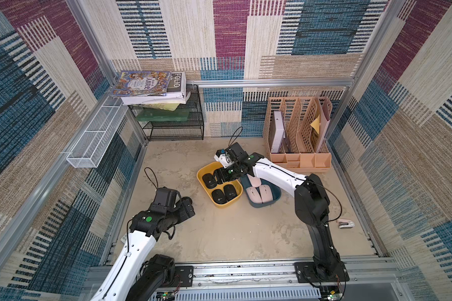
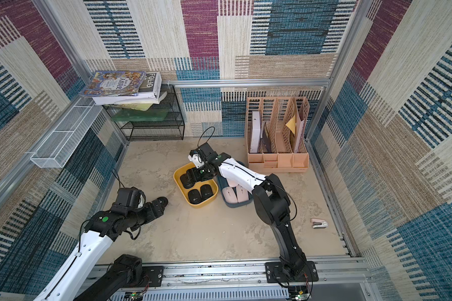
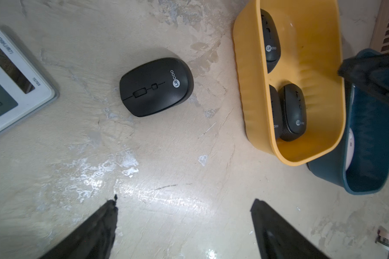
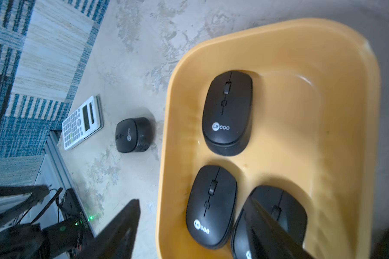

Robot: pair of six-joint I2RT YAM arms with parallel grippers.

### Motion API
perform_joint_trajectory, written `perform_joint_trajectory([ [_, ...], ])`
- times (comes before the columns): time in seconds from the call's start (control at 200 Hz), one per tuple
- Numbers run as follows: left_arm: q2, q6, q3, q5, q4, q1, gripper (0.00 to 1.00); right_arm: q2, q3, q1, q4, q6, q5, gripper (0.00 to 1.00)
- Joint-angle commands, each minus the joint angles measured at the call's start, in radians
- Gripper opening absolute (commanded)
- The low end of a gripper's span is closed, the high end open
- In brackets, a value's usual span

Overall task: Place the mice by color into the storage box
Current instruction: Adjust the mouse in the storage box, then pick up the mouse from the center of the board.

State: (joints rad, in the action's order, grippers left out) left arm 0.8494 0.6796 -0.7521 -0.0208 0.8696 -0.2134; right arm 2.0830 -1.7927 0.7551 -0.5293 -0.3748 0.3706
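Observation:
Three black mice (image 4: pixel 227 112) lie in the yellow storage box (image 1: pixel 206 166), one apart and two side by side. My right gripper (image 4: pixel 192 201) hangs open over that box, holding nothing. Pink mice (image 1: pixel 259 194) fill the dark blue box (image 1: pixel 277 194) beside it. One more black mouse (image 3: pixel 156 87) lies loose on the table, left of the yellow box (image 3: pixel 243 67); my left arm hides it in both top views. My left gripper (image 3: pixel 185 201) is open above bare table, short of that mouse.
A white-and-grey calculator (image 3: pixel 11 78) lies to the left of the loose mouse. At the back stand a peach file organizer (image 1: pixel 298 135) and a black mesh rack (image 1: pixel 172 122) with books. A white mesh basket (image 1: pixel 97 135) hangs on the left wall. A small stapler (image 1: pixel 346 223) lies at the right.

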Motion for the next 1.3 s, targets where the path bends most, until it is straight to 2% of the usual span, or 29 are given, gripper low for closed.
perform_joint_trajectory([
  [0.0,0.066,-0.007,-0.02,0.058,0.011,0.016,0.98,-0.072,0.06,0.001,0.0,0.068,0.027,0.96],
  [0.09,0.129,-0.064,-0.038,0.091,-0.044,0.036,0.99,-0.17,0.15,0.0,0.011,0.095,0.037,0.96],
  [0.16,0.205,-0.173,-0.076,0.088,-0.073,0.063,0.99,-0.245,0.227,-0.002,0.018,0.11,0.048,0.96],
  [0.255,0.324,-0.318,-0.174,0.102,-0.02,0.089,1.0,-0.363,0.32,-0.002,0.008,0.124,0.038,0.96],
  [0.391,0.439,-0.519,-0.226,0.029,-0.002,0.1,0.99,-0.517,0.478,-0.012,0.01,0.118,0.002,0.96],
  [0.546,0.554,-0.608,-0.294,0.01,0.026,0.106,1.0,-0.627,0.609,-0.048,0.025,0.094,-0.002,0.96],
  [0.681,0.664,-0.745,-0.375,0.1,0.151,0.106,0.98,-0.679,0.665,-0.074,0.044,0.086,0.005,0.96],
  [0.721,0.665,-0.752,-0.37,0.13,0.154,0.106,0.98,-0.683,0.674,-0.081,0.047,0.087,0.005,0.96],
  [0.886,0.688,-0.832,-0.33,0.133,0.107,0.104,0.98,-0.681,0.678,-0.102,0.038,0.105,0.016,0.96],
  [1.062,0.735,-0.853,-0.311,0.103,0.072,0.1,0.98,-0.686,0.671,-0.121,0.025,0.121,0.021,0.96],
  [1.297,0.807,-0.854,-0.317,0.166,0.0,0.1,0.97,-0.686,0.681,-0.128,0.031,0.118,0.04,0.96],
])
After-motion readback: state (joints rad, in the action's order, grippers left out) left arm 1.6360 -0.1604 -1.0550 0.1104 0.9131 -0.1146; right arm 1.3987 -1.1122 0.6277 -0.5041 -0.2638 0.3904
